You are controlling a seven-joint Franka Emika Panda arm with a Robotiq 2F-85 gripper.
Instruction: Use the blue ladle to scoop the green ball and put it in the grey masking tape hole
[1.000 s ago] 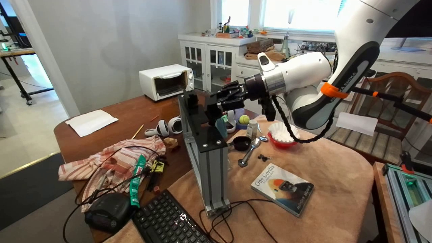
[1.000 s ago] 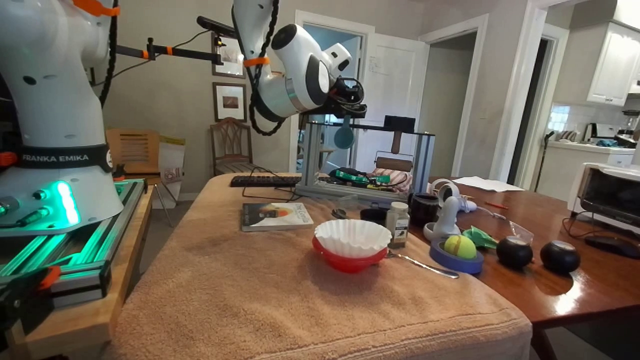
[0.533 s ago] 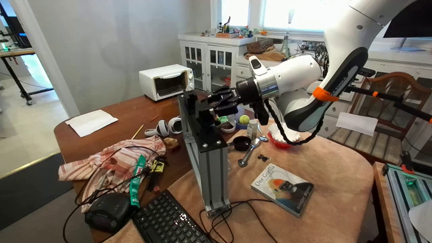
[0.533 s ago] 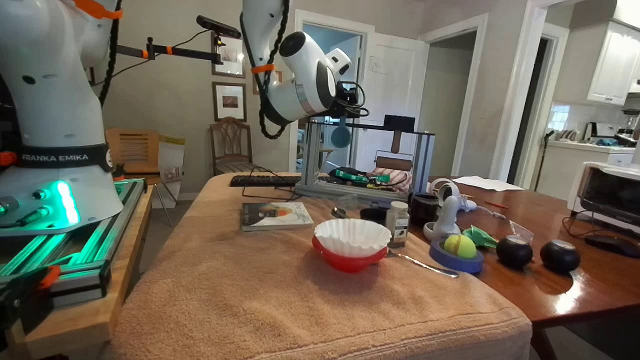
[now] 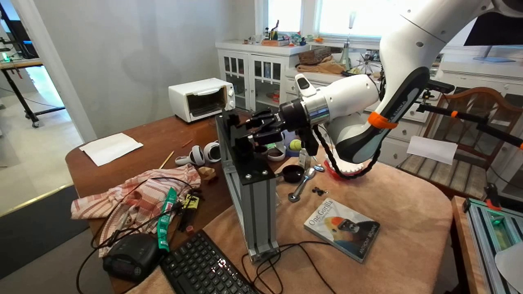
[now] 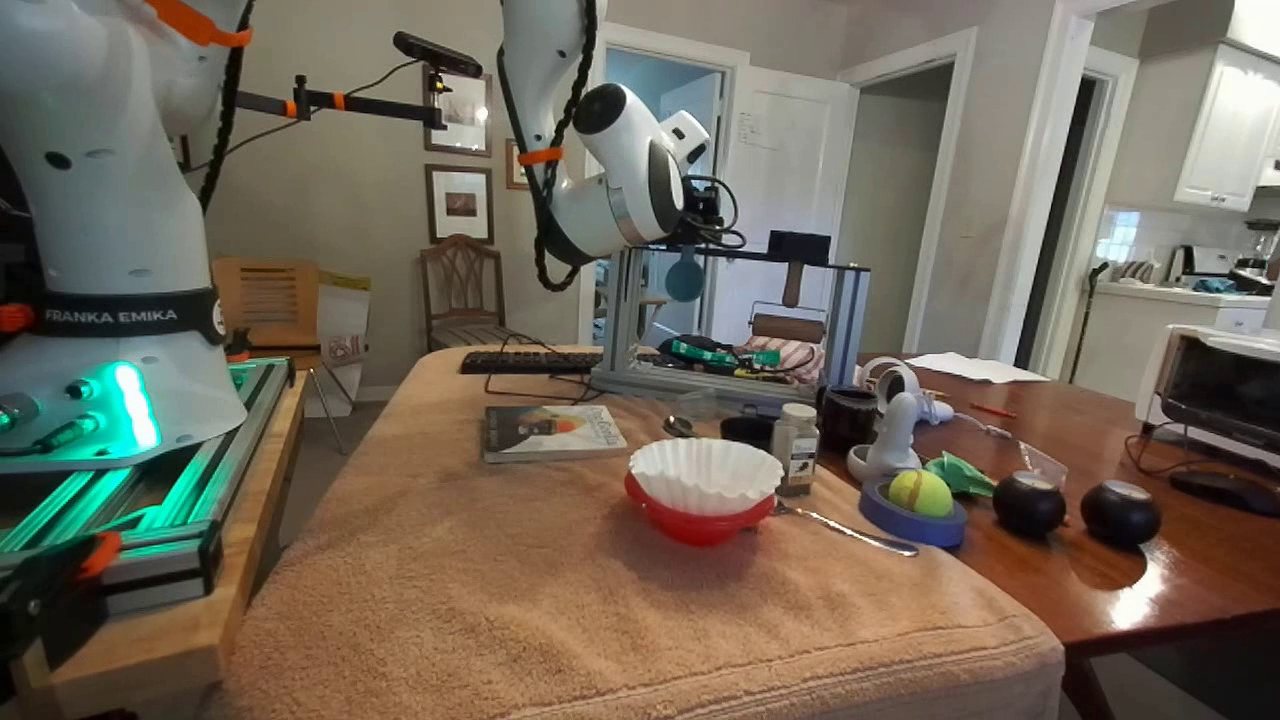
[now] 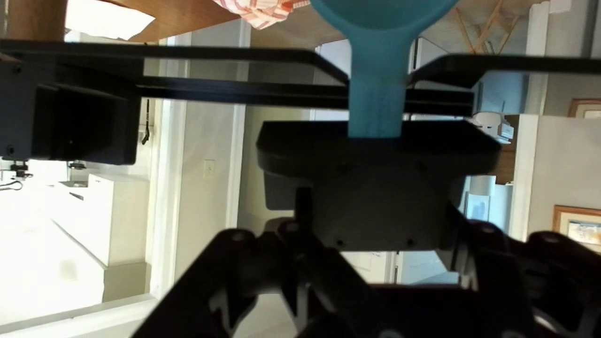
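Blue ladle (image 7: 380,56), its black block (image 7: 378,183) clamped by the end effector (image 7: 379,209), had just moved in at the slotted rack (image 5: 259,200); the green ball (image 6: 920,493) sat in the tape roll (image 6: 895,525), so apparently only stowing remained.

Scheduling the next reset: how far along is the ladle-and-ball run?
Done: the green ball sits in the bluish tape ring. In hand: the gripper is shut on the black block atop the blue ladle, whose handle stands between the bars of the rack. To go: probably just letting go and backing off; I can't tell whether the block rests on the rack.
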